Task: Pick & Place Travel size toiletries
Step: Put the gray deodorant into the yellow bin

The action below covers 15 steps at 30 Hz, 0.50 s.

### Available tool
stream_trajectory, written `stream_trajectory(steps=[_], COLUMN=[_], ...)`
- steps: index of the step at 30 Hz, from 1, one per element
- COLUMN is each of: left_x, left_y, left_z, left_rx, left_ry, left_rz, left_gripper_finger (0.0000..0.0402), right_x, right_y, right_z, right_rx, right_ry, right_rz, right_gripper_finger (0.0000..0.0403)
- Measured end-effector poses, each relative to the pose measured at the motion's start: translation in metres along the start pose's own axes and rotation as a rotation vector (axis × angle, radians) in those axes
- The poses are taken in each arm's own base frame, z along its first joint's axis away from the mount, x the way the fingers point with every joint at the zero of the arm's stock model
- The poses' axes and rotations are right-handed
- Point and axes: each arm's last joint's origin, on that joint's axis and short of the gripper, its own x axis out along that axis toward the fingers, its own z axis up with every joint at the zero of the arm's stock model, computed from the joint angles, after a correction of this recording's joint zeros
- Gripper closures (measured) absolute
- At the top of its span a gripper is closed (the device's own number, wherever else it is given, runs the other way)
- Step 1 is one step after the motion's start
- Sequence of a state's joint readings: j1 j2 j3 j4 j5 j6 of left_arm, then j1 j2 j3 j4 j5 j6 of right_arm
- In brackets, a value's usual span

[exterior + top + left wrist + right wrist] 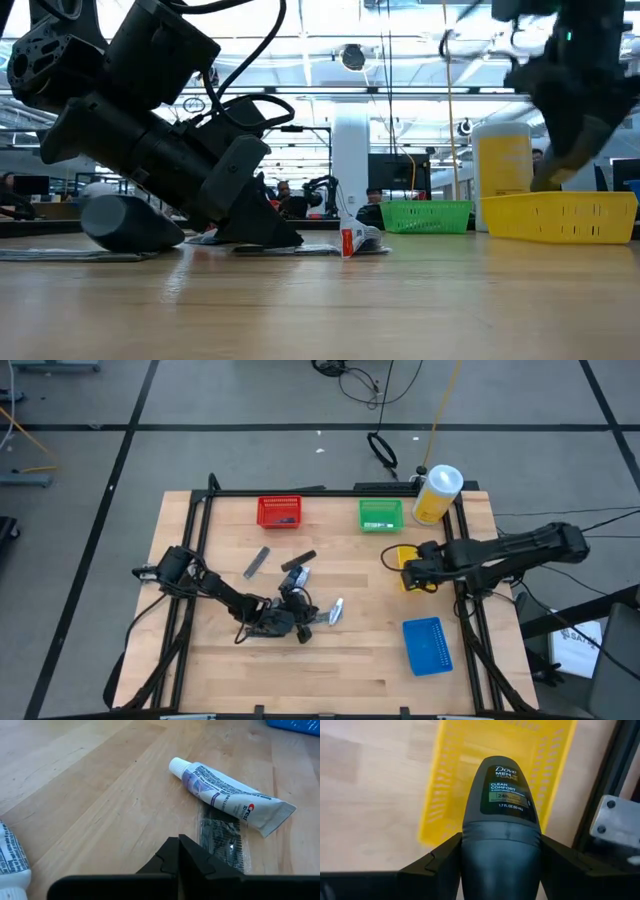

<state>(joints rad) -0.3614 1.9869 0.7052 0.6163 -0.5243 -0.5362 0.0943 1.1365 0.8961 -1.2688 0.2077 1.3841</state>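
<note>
A large robotics lab or open industrial workspace is surrounding a wooden table (330, 650) that is sitting on a grey floor (250, 400) marked with dark lines, with cables (360, 380) trailing across it. Beyond the table, bright ceiling strip lights (300, 40) are glowing, a white column (352, 165) is standing, and people (285, 195) are sitting at distant workstations.
</note>
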Motion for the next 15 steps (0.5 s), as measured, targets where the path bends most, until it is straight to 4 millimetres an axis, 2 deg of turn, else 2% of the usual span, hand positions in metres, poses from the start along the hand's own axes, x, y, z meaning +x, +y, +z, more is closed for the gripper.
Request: stream_trajectory(steps=[8, 15], left_x=[0.000, 0.000], left_y=[0.000, 0.000], left_z=[0.000, 0.000], left_rx=[0.000, -0.001], left_ry=[0.000, 0.002], left_rz=[0.000, 0.001], left_gripper_finger=[0.0387, 0.0395], right_x=[0.049, 0.076], right_y=[0.002, -0.003], right_z=[0.012, 0.015], right_rx=[0.039, 0.059], right_ry=[-0.070, -0.086], right_rz=[0.032, 0.068], right_gripper_finger=[0.0195, 0.0191])
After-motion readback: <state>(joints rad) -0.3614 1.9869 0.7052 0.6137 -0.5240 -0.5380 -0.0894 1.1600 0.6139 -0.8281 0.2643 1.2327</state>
